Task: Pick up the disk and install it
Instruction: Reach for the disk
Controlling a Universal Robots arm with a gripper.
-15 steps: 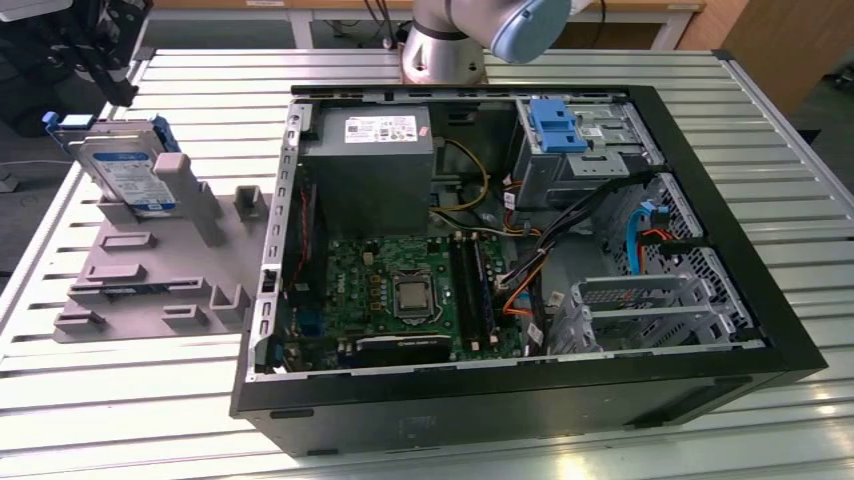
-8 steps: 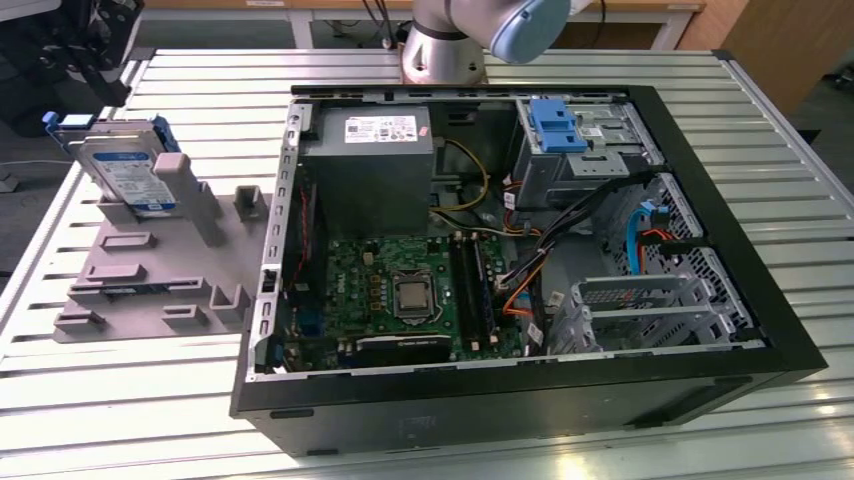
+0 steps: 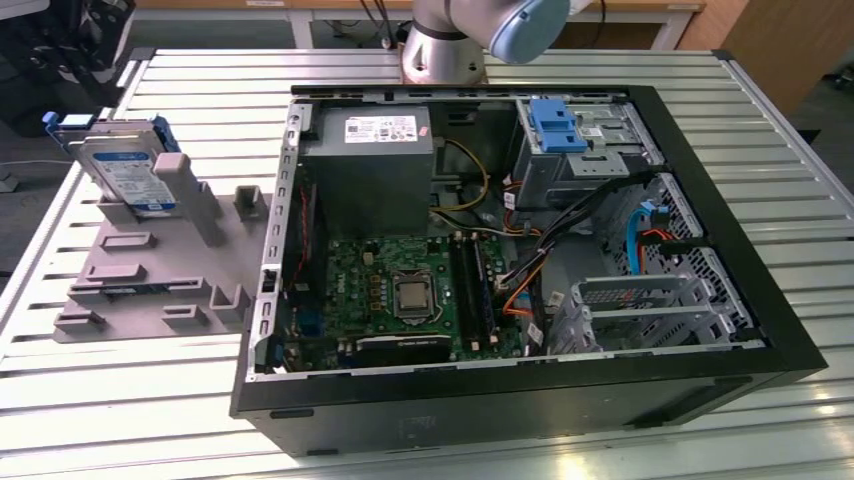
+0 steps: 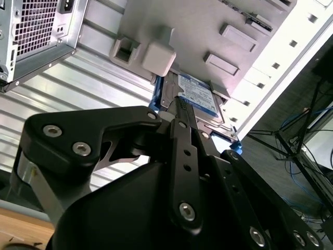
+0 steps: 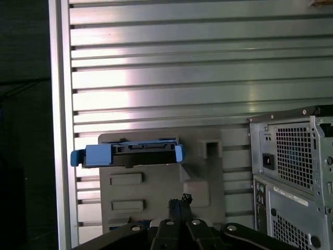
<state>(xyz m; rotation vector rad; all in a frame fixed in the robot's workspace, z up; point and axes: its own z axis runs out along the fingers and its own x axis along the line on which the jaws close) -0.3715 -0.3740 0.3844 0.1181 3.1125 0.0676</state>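
Note:
The disk point(image 3: 123, 166) is a silver drive with a white-and-blue label in a blue carrier. It stands tilted in a slot of the grey holder point(image 3: 147, 270) at the exterior view's left, beside the open computer case point(image 3: 521, 400). In the first wrist view the disk point(image 5: 127, 154) shows edge-on, its blue carrier ends sticking out. My gripper point(image 5: 179, 201) hangs apart from it over the holder, fingers closed together on nothing. In the second wrist view the black fingers point(image 4: 183, 135) lie in front of the disk point(image 4: 200, 96).
The case holds a grey power supply point(image 3: 374, 165), a green motherboard point(image 3: 400, 290) and a lone blue bracket point(image 3: 558, 125) in the drive bay. The arm's base point(image 3: 447, 45) stands behind the case. A slatted metal table point(image 3: 134, 400) carries everything; its edge point(image 5: 60, 130) runs near the holder.

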